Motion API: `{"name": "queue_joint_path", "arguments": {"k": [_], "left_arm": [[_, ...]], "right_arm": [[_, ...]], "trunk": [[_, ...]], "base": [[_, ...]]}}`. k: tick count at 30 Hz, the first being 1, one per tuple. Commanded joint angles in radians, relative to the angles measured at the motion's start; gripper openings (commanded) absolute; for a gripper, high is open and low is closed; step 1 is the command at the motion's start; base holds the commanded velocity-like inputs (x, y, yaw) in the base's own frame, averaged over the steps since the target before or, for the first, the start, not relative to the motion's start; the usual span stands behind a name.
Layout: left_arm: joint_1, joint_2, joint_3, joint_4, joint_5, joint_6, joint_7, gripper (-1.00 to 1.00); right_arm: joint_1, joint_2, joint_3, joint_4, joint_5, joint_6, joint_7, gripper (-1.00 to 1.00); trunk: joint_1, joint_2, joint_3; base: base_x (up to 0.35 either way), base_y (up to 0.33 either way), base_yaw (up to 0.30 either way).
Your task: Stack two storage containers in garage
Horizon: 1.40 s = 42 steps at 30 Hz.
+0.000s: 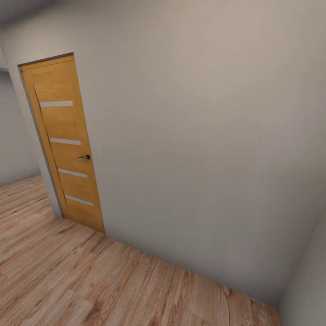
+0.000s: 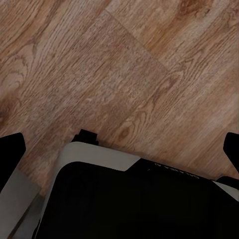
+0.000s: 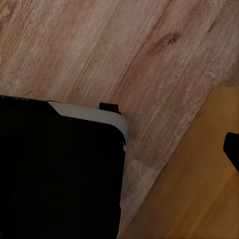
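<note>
Light wood plank flooring (image 1: 68,271) spreads across the near left; the robot's black, grey-edged base (image 2: 129,199) stands on it.

The door (image 1: 63,145) is a warm honey-orange wood with four narrow pale, frosted-looking horizontal strips, and its handle (image 1: 84,157) is dark grey metal. The wall (image 1: 203,136) around it is plain pale grey-beige with no pattern. The plank floor (image 1: 68,276) is light brown wood with reddish and tan tones; in the left wrist view its grain shows dark wavy lines and knots. The robot base (image 2: 124,199) is black with a light grey rim. In the right wrist view, an orange-tan wooden surface (image 3: 199,189) with faint, fine grain lies beside the floor planks.
</note>
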Motion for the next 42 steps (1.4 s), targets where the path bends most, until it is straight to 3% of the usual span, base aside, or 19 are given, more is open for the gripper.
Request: {"name": "queue_joint_path", "arguments": {"k": [1, 10, 25, 42], "left_arm": [[-0.001, 0.0, -0.008, 0.0, 0.008, -0.002, 0.004, 1.0], [-0.001, -0.001, -0.007, 0.0, 0.008, -0.003, 0.005, 1.0], [-0.001, 0.004, -0.007, 0.001, 0.007, -0.002, 0.003, 1.0], [-0.001, 0.003, -0.007, 0.001, 0.007, -0.002, 0.003, 1.0]], "right_arm": [[-0.001, 0.0, 0.007, 0.003, -0.002, -0.005, -0.004, 1.0], [-0.001, 0.0, 0.007, 0.003, -0.002, -0.005, -0.004, 1.0], [-0.001, 0.002, 0.004, 0.003, -0.002, -0.006, -0.005, 1.0], [-0.001, 0.001, 0.01, 0.003, 0.001, -0.005, -0.009, 1.0]], "trunk": [[0.0, -0.002, -0.002], [0.0, -0.002, -0.002], [0.0, -0.002, -0.002], [0.0, -0.002, -0.002]], "base": [[0.0, 0.0, 0.0], [0.003, 0.0, 0.0], [0.298, -0.027, 0.005], [0.064, -0.021, 0.251]]}}
